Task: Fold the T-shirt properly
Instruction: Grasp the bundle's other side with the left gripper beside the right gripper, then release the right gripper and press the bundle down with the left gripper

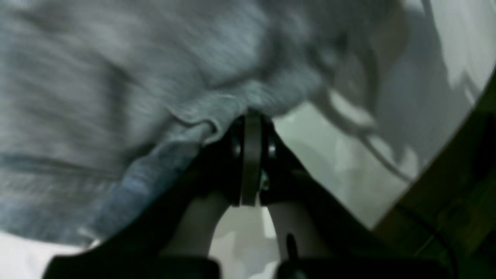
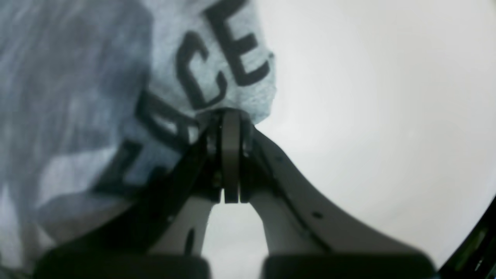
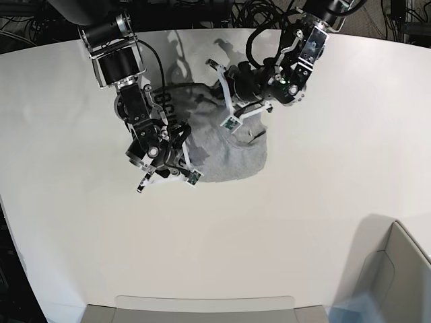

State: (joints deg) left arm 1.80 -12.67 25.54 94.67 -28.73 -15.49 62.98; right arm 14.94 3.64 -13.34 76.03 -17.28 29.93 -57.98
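The heather-grey T-shirt (image 3: 232, 153) lies bunched on the white table (image 3: 337, 168) between my two arms. Black lettering shows on its left part near the right arm. In the right wrist view my right gripper (image 2: 231, 115) is shut on an edge of the T-shirt (image 2: 217, 46) beside the letters "ACE"; in the base view this gripper (image 3: 167, 172) is at the shirt's near-left edge. In the left wrist view my left gripper (image 1: 252, 116) is shut on a rolled hem of the T-shirt (image 1: 135, 77); in the base view it (image 3: 222, 93) is at the shirt's far side.
A grey bin (image 3: 397, 269) stands at the near right corner, and a flat grey tray edge (image 3: 202, 308) runs along the near side. Cables hang behind the table's far edge (image 3: 202, 13). The left wrist view shows the table's curved edge (image 1: 438, 155).
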